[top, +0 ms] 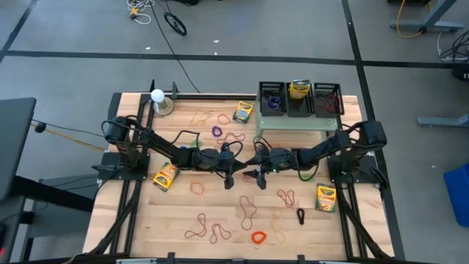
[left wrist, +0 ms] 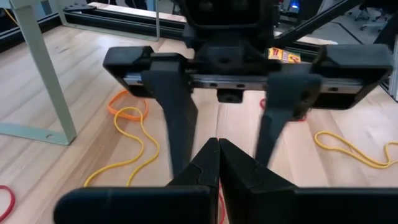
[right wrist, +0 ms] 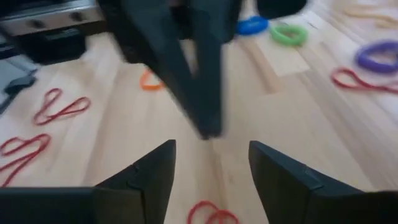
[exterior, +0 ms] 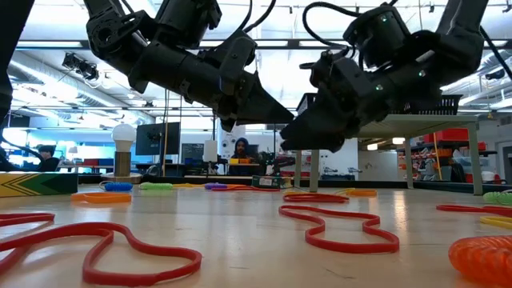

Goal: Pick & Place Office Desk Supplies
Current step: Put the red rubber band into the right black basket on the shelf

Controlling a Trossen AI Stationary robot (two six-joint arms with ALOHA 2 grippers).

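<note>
Both my arms are stretched in over the middle of the bench, wrists nearly meeting, and both hang clear above the wood. My left gripper (top: pixel 229 181) points mostly sideways with its fingers (left wrist: pixel 205 163) pressed together tip to tip; I see nothing pinched between them. My right gripper (top: pixel 261 180) faces it from just beside, fingers (right wrist: pixel 155 167) standing wide apart around bare wood, with the other arm's closed tips hanging right in front of them.

Nearest to my right fingers, a red rubber band (right wrist: pixel 210 213) lies flat on the bench just below the gap, untouched. Under my left wrist a yellow rubber band (left wrist: pixel 127 142) snakes across the wood, with an orange ring (left wrist: pixel 124 99) just past it by the leg of the pale green stand (left wrist: pixel 38 74).

Working outward, red loops (top: pixel 207 229) and an orange coiled ring (top: pixel 258 237) sit toward the near edge, and a black ring (top: pixel 300 215) near the right side. One crayon box (top: pixel 165 177) lies by my left arm, another (top: pixel 326 197) toward the right edge, a third (top: pixel 242 111) near the far edge. A purple ring (top: pixel 217 131) rests beyond my left wrist. At the far edge, three black bins (top: pixel 300 99) sit on the stand, and the white ball on its base (top: pixel 158 99) holds the far left corner.
</note>
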